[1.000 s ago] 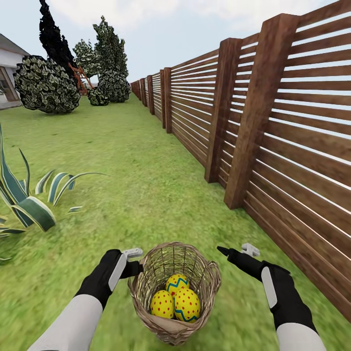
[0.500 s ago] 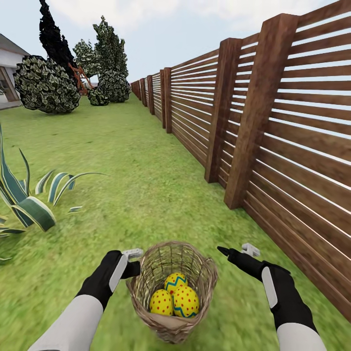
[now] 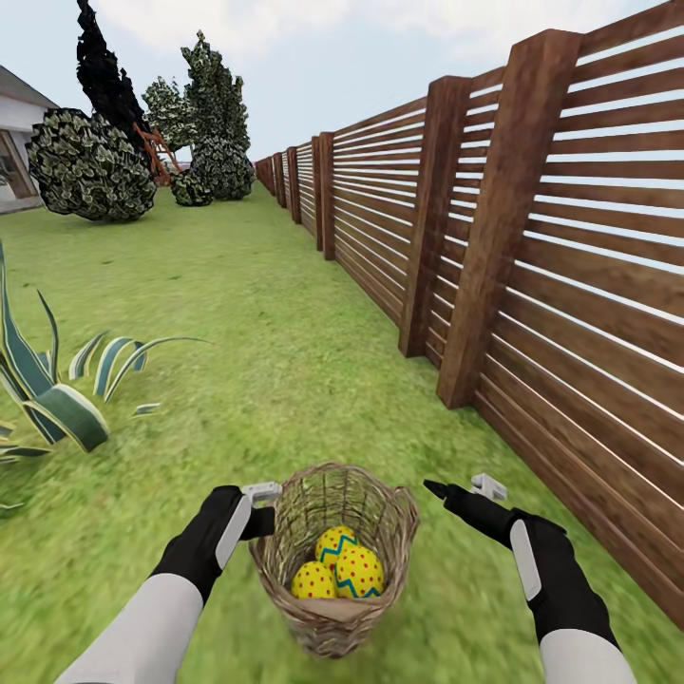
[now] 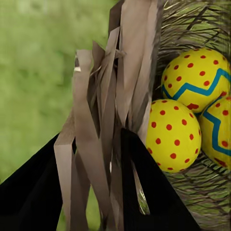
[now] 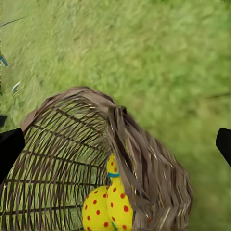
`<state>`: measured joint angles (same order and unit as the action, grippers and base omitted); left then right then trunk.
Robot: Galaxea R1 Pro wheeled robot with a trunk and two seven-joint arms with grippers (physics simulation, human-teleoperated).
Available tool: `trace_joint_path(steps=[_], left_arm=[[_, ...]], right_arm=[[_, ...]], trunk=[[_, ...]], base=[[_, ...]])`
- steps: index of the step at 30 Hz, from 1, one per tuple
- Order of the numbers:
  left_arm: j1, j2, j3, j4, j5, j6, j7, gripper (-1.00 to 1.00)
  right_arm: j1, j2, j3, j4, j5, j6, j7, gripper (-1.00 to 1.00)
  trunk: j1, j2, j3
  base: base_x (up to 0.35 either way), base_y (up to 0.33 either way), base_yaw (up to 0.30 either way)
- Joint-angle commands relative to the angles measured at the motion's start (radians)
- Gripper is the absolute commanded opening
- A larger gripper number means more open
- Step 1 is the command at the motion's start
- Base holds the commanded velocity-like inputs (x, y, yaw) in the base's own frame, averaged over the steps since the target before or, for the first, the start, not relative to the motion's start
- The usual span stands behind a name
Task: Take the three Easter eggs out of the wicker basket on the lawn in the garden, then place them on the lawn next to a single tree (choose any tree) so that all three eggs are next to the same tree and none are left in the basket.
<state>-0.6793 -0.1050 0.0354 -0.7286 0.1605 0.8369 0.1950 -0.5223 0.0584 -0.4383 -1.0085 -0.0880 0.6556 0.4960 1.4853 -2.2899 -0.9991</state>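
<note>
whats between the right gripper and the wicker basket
Only bare short green lawn. In the head view, the open right gripper sits apart from the round tan wicker basket, which holds three yellow Easter eggs.

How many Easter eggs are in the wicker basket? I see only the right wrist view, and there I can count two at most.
Observer: Three Easter eggs lie in the wicker basket; the head view shows them all.
Operator: Does the left gripper hold the basket?
Observer: Yes. In the left wrist view the left gripper has wicker strands of the rim between its fingers.
Operator: What stands on my right side?
Observer: A brown wooden slat fence runs along the lawn there.
</note>
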Motion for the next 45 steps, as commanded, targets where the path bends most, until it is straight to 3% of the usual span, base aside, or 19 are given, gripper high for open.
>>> trace_joint_path(steps=[1, 18, 23, 25, 28, 30, 32, 34, 35, 36, 38, 45], left_arm=[[0.000, -0.001, 0.003, -0.006, 0.008, 0.005, 0.007, -1.00], [0.000, 0.006, 0.009, -0.044, 0.010, 0.013, 0.001, -1.00], [0.000, 0.013, 0.012, -0.046, 0.010, 0.013, -0.025, -1.00], [0.000, 0.015, 0.014, -0.046, 0.011, 0.013, -0.028, -1.00], [0.000, 0.017, 0.015, -0.045, 0.011, 0.013, -0.027, -1.00], [0.000, 0.018, 0.015, -0.045, 0.011, 0.013, -0.027, -1.00], [0.000, 0.019, 0.017, -0.045, 0.011, 0.013, -0.028, -1.00], [0.000, 0.019, 0.018, -0.045, 0.011, 0.012, -0.028, -1.00], [0.000, 0.020, 0.043, -0.045, 0.011, 0.011, -0.028, -1.00], [0.000, 0.021, 0.050, -0.045, 0.011, 0.011, -0.028, -1.00], [0.000, 0.021, 0.052, -0.045, 0.011, 0.011, -0.028, -1.00], [0.000, 0.020, 0.051, -0.042, 0.011, 0.010, -0.029, -1.00]], right_arm=[[-0.001, 0.001, -0.004, -0.001, -0.009, 0.009, 0.000, 1.00], [-0.001, -0.001, -0.004, -0.005, -0.004, 0.009, 0.000, 1.00], [-0.001, -0.002, -0.004, -0.005, 0.004, 0.009, -0.006, 1.00], [-0.001, -0.016, -0.005, -0.004, 0.007, 0.008, -0.014, 1.00], [-0.001, -0.078, -0.007, 0.010, 0.005, 0.008, -0.014, 1.00], [-0.001, -0.100, -0.008, 0.044, 0.074, 0.009, -0.014, 1.00], [-0.001, -0.110, -0.009, 0.148, 0.234, 0.004, -0.016, 1.00], [-0.001, -0.121, -0.010, 0.261, 0.324, -0.002, -0.019, 1.00], [0.000, -0.134, -0.010, 0.467, 0.373, -0.017, -0.115, 1.00], [0.001, -0.134, -0.010, 0.547, 0.375, -0.043, -0.173, 1.00], [0.001, -0.135, -0.010, 0.655, 0.377, -0.141, -0.214, 1.00], [0.001, -0.129, -0.008, 0.725, 0.377, -0.213, -0.221, 1.00]], trunk=[[-0.004, 0.007, 0.002], [-0.069, 0.126, 0.056], [-0.088, 0.161, 0.071], [-0.096, 0.175, 0.077], [-0.108, 0.196, 0.087], [-0.115, 0.210, 0.093], [-0.123, 0.224, 0.099], [-0.131, 0.238, 0.106], [-0.134, 0.245, 0.109], [-0.138, 0.252, 0.112], [-0.146, 0.266, 0.118], [-0.173, 0.315, 0.139]], base=[[0.000, 0.000, 0.000], [0.000, 0.000, 0.000], [0.000, 0.000, 0.000], [0.000, 0.000, 0.000], [0.000, 0.000, 0.000], [0.000, 0.000, 0.000], [0.000, 0.000, 0.000], [0.000, 0.000, 0.000], [0.000, 0.000, 0.244], [0.000, 0.000, 0.277], [0.000, 0.000, 0.289], [0.000, 0.000, 0.292]])
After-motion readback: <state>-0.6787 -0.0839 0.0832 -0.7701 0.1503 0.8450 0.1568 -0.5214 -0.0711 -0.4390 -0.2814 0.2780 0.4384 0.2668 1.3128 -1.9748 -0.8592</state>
